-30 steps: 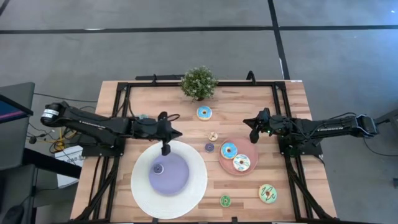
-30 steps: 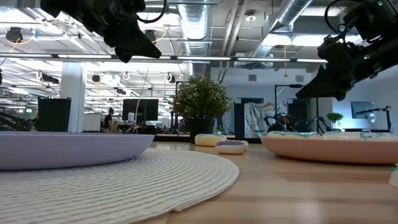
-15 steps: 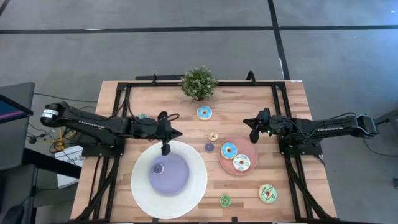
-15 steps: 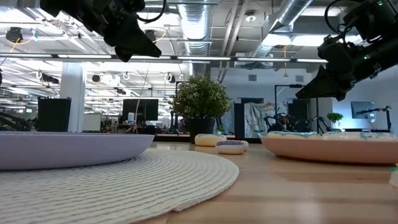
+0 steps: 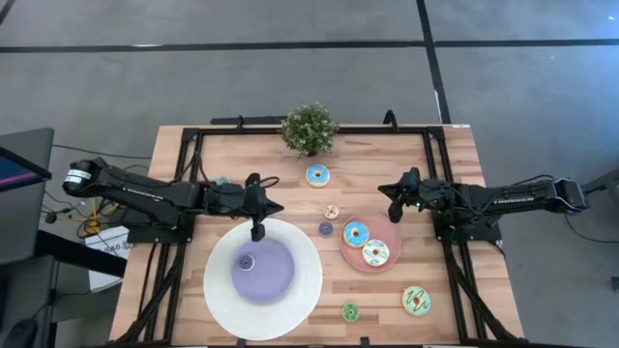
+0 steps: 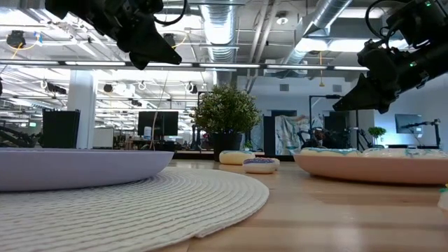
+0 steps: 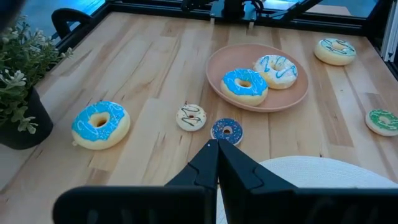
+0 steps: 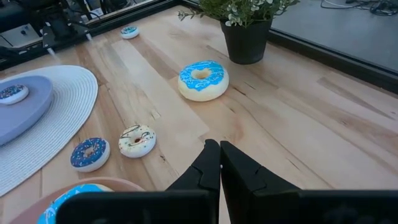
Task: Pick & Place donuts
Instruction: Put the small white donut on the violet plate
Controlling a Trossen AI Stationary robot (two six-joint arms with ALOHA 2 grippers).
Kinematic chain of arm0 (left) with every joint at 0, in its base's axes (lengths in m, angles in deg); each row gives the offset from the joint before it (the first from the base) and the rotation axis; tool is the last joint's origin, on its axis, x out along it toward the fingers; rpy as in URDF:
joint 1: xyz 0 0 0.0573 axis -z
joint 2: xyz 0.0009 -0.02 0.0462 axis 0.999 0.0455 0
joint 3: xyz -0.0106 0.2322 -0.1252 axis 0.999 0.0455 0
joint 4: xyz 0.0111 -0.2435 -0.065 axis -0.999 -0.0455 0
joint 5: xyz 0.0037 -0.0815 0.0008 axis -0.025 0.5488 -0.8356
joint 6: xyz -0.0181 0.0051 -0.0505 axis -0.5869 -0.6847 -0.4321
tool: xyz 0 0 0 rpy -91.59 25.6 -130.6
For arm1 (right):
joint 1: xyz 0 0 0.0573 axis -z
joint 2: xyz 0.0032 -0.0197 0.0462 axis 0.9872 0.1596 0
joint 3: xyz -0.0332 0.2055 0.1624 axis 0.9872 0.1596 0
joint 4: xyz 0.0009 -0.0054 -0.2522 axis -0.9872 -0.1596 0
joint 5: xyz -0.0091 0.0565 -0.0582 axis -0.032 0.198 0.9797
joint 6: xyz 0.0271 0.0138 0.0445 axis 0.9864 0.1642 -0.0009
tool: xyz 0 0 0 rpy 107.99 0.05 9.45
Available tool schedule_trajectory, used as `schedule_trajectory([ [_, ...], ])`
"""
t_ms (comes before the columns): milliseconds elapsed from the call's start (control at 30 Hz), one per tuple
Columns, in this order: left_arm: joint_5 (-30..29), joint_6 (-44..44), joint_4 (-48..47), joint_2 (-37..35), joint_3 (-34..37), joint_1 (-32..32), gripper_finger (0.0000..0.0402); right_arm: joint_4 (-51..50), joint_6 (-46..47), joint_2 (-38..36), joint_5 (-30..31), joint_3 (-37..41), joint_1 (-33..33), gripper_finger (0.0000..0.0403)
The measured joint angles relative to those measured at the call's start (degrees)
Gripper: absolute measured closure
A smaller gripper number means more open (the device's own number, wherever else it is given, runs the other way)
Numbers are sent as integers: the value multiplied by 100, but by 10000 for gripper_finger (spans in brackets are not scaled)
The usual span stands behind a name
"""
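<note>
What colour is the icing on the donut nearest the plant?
Blue icing on the donut, clearest in the right wrist view.

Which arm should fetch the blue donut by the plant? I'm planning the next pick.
Probably the right. Its end effector hovers shut over the pink plate's edge, with open table toward the blue donut. The left end effector, also shut, hangs by the white mat's back edge.

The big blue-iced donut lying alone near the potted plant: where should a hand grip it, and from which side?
Across its outer rim, coming straight down from above. The big blue-iced toy donut lies flat on the wooden table, hole up, with bare wood all round. The right hand, shut, hangs about as near as the left hand.
</note>
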Motion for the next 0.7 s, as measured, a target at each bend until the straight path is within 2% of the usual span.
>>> schedule_trajectory([
  [433,0,4,-6,0,0,0,401,0,11,0,-7,0,0,400],
  [567,-18,174,-235,0,-4,7,401,2,489,0,-9,0,0,400],
  [700,-140,271,4,-34,349,7,401,4,581,0,-9,0,2,400],
])
